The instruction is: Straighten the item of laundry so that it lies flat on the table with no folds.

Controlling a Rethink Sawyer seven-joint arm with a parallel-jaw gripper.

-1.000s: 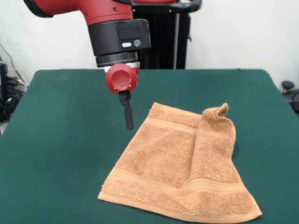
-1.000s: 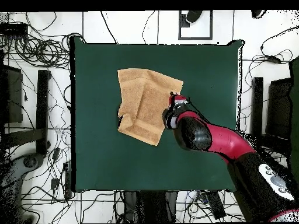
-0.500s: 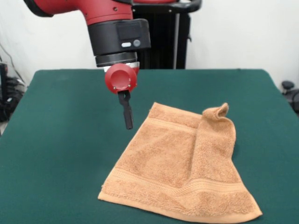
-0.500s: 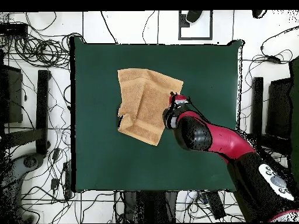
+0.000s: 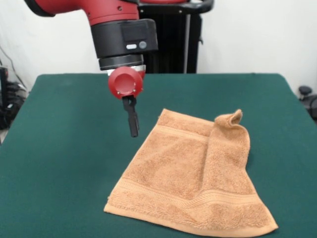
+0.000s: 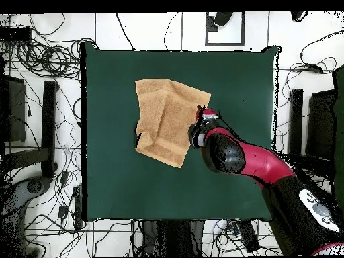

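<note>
The light orange-tan towel (image 5: 183, 173) lies on the dark green table (image 5: 64, 148), right of the middle in the front view. Its right-hand strip is folded over onto the rest, and one corner (image 5: 233, 118) stands up in a peak. A woven band runs near its front edge. My gripper (image 5: 133, 130) hangs from the red and black arm above the bare table, just left of the towel's far corner, and holds nothing. In the overhead view the towel (image 6: 164, 121) lies left of the arm's head, which hides the gripper (image 6: 199, 126) for the most part.
Cables and stands lie on the floor around the table (image 6: 228, 74) in the overhead view. The robot's black pedestal (image 5: 171, 39) stands behind the table's far edge. Bare green cloth spreads to the left of the towel in the front view.
My gripper has moved slightly to the left in the front view. The towel has not moved.
</note>
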